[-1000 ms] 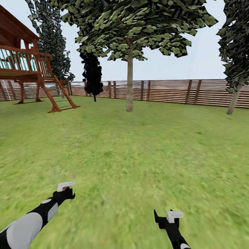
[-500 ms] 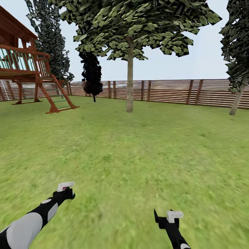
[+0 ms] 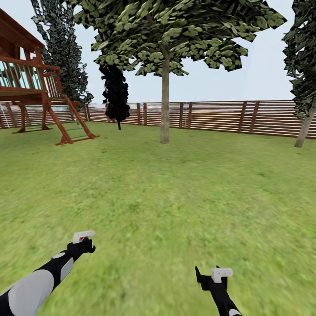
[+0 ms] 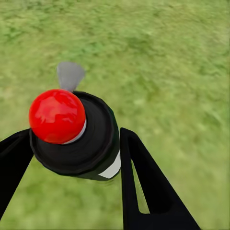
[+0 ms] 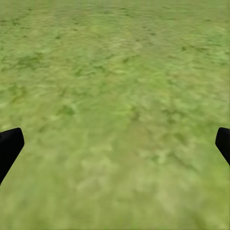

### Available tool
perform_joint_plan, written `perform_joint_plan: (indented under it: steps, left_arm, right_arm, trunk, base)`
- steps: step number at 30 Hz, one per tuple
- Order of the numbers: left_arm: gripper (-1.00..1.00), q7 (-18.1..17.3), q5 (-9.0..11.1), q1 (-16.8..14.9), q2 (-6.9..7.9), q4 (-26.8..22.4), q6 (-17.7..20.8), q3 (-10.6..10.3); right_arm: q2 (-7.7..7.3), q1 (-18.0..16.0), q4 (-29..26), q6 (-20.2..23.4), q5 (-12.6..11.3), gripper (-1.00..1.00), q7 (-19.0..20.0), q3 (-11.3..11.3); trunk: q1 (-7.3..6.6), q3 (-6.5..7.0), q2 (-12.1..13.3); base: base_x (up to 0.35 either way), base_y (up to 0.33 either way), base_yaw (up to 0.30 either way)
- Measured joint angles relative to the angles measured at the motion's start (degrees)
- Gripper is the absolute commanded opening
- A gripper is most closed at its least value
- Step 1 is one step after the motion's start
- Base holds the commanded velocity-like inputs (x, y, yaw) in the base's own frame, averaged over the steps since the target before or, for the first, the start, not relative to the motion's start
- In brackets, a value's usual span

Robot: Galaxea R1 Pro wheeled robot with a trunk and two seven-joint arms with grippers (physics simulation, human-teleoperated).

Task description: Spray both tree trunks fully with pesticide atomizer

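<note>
Left pincer (image 4: 72, 158) clamped on the pesticide atomizer (image 4: 91, 143), black fingers (image 4: 143, 187) pressed against either side of the dark round body. Red ball cap (image 4: 56, 116) on top, grey nozzle tab (image 4: 70, 74) jutting beyond it, sliver of white label (image 4: 113, 168) at the lower edge. Grass beneath, blurred. In the head view, left pincer (image 3: 84, 242) low at the left on a black-and-white forearm (image 3: 37, 281), held out over the lawn (image 3: 175, 197).

Right pincer (image 5: 115, 143) spread wide, only the two black fingertips (image 5: 9, 143) at opposite edges of the wrist view, nothing between them but grass. In the head view, right pincer (image 3: 210, 277) low at the right, white block on the wrist.

Farther out: wide green lawn, no objects lying on it. Straight grey-brown tree trunk (image 3: 165, 103) upright near the middle distance, under a blocky green canopy (image 3: 175, 35). Second trunk (image 3: 304, 129), leaning, at the far right edge, well apart from the first. Dark column-shaped tree (image 3: 116, 94) to the left of the central trunk, close to the fence. Brown slatted wooden fence (image 3: 219, 116) across the back. Red-brown wooden play tower (image 3: 30, 83) with a slanted ladder at the far left. Pale sky above.
</note>
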Motion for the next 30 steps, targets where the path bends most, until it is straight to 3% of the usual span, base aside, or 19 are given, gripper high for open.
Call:
perform_joint_plan:
  steps: [30]
  left_arm:
    - [-1.0, 0.0, 0.0, 0.01, 0.0, 0.0, 0.0, 0.0]
  right_arm:
    - [-0.02, 0.0, 0.0, 0.0, 0.0, 1.0, 0.0, 0.0]
  trunk:
    - [0.0, 0.0, 0.0]
  base:
    - [0.338, 0.0, 0.0]
